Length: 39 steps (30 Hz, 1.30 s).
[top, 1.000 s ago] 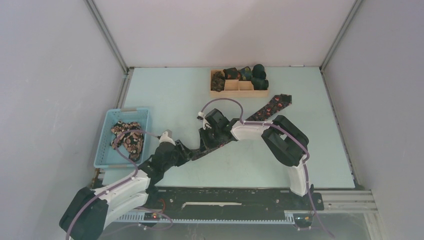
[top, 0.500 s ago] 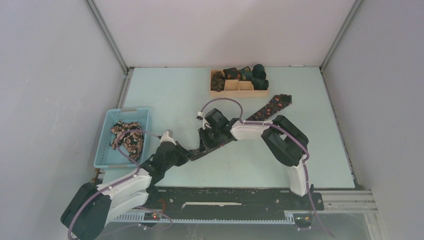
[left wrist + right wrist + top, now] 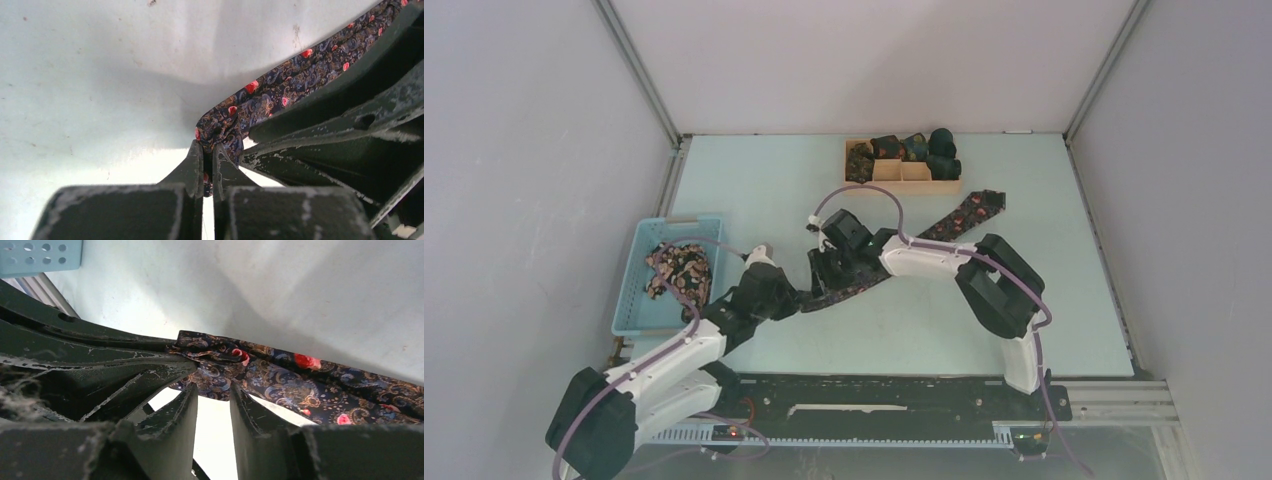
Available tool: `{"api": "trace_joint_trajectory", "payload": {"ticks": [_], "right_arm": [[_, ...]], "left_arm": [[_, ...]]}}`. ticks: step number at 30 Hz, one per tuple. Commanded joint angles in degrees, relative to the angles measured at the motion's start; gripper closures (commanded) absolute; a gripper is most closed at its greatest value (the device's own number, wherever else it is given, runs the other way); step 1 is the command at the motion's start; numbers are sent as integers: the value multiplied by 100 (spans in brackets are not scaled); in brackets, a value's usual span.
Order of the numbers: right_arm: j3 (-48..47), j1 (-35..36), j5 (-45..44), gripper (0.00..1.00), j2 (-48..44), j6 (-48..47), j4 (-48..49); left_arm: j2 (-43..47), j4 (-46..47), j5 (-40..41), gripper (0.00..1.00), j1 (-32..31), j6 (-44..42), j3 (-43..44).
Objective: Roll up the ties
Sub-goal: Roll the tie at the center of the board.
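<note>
Clamped shut on the narrow end of the tie (image 3: 280, 87) with the left gripper (image 3: 207, 160); parted beside that end with the right gripper (image 3: 212, 400).
Lies flat on the table (image 3: 754, 180), stretching away rightward from both toward the wooden tray (image 3: 904, 186).
</note>
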State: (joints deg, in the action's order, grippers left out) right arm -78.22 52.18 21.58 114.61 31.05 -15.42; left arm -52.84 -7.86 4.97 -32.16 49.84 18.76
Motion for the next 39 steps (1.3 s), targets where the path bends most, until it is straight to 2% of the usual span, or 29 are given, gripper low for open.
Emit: {"api": "trace_joint_trajectory", "payload": {"ticks": [1,6,9,39], "right_arm": [[-256,166,-128,70,-276,77,-34],[-308,235,-128,84,-144,152,52],[-413,251,-149,88,-27,152,20],[-541,374,-43,93,521,298,318]], "left_arm": [[16,-769,311,100,26,-305,459],[-82,-1037,335,100,27,-399,706],[-103,-1160,344,100,26,-439,809],[-231,-1493,180,100,26,-527,1211]]}}
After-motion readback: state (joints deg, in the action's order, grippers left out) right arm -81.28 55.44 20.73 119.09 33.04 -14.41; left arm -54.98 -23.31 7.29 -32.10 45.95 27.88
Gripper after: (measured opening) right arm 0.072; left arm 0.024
